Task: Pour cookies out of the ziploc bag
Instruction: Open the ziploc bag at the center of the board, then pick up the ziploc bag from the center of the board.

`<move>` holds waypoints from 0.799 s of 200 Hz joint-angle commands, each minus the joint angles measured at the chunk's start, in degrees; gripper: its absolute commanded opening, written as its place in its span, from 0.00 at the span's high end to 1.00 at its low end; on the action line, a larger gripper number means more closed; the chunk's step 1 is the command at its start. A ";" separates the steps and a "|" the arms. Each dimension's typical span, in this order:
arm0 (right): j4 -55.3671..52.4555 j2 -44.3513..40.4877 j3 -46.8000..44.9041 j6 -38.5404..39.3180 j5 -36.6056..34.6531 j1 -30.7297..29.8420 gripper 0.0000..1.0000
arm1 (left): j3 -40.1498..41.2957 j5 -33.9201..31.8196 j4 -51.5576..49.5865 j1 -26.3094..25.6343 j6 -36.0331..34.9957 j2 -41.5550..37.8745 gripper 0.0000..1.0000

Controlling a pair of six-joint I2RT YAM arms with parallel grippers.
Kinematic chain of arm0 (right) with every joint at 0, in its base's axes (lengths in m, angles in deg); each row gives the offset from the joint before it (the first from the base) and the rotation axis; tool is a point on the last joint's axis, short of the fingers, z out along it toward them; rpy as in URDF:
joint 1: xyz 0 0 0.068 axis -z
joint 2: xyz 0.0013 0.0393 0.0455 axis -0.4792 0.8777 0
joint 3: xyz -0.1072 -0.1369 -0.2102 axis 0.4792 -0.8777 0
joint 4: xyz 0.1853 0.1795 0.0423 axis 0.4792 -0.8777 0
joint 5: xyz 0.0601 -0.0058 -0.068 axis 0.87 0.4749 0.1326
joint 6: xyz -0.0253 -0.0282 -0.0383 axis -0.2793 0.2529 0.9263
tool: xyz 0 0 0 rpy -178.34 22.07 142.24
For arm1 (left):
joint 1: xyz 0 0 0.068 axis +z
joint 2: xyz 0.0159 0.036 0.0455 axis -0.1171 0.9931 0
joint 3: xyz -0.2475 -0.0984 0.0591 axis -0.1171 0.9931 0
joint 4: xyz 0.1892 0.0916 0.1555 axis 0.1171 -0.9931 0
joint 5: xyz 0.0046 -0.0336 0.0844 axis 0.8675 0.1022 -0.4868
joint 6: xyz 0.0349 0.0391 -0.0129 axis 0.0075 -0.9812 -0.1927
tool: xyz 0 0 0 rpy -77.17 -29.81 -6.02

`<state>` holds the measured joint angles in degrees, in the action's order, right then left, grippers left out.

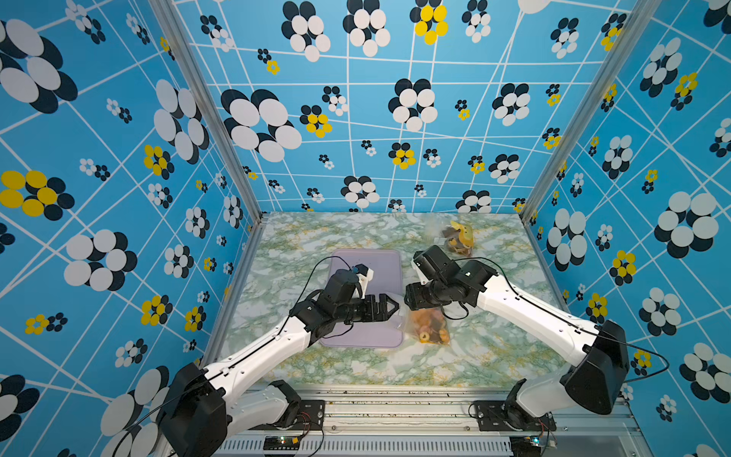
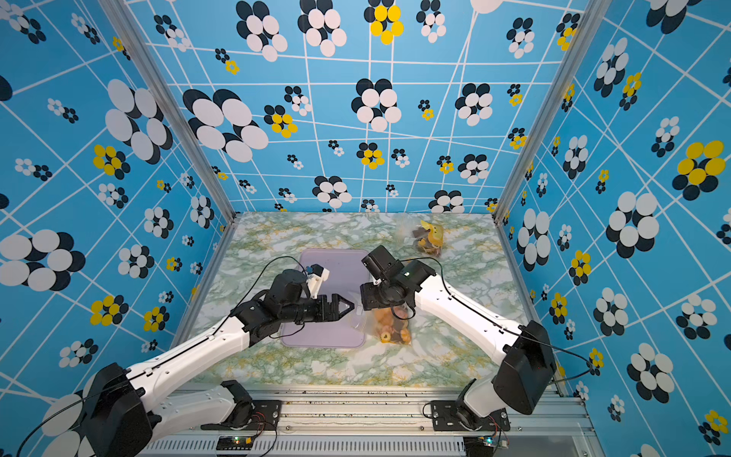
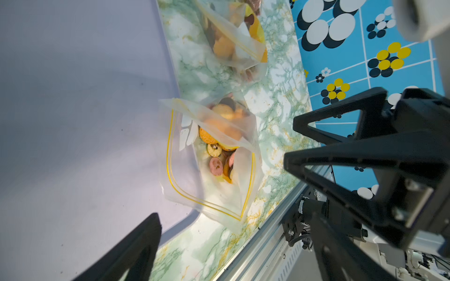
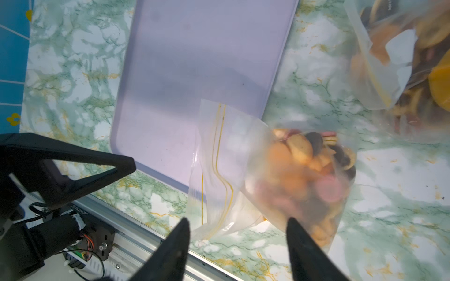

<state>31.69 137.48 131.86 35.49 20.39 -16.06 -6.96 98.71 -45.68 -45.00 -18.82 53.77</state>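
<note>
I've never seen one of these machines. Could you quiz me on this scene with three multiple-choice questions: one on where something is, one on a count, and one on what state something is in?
1. Where does the nearer bag have its mouth?
A. On the lilac tray, at its edge
B. Against the back wall
C. Hanging off the front rail

2. How many bags of cookies lie on the table?
A. One
B. Two
C. Four

3. The nearer bag's zip is:
A. Sealed
B. Open
C. Cut off

Answers:
1 A: both wrist views show the mouth overlapping the tray's edge.
2 B: the nearer bag and a farther bag show in both top views.
3 B: the yellow zip lines gape apart, with cookies visible inside.
</note>
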 commanded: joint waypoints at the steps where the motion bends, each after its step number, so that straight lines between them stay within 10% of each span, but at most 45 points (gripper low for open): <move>1: 0.10 -5.98 -3.31 -2.66 -1.62 1.94 0.05 | 1.21 0.70 3.04 -1.07 -0.29 0.72 0.01; 160: -4.96 -27.36 -24.57 -4.68 -1.30 19.67 0.01 | -16.90 2.84 -2.80 -10.20 -6.52 26.53 0.10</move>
<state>26.99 110.71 108.73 31.60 18.64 2.70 -21.14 100.83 -44.23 -54.32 -22.79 77.72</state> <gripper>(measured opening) 0.990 0.926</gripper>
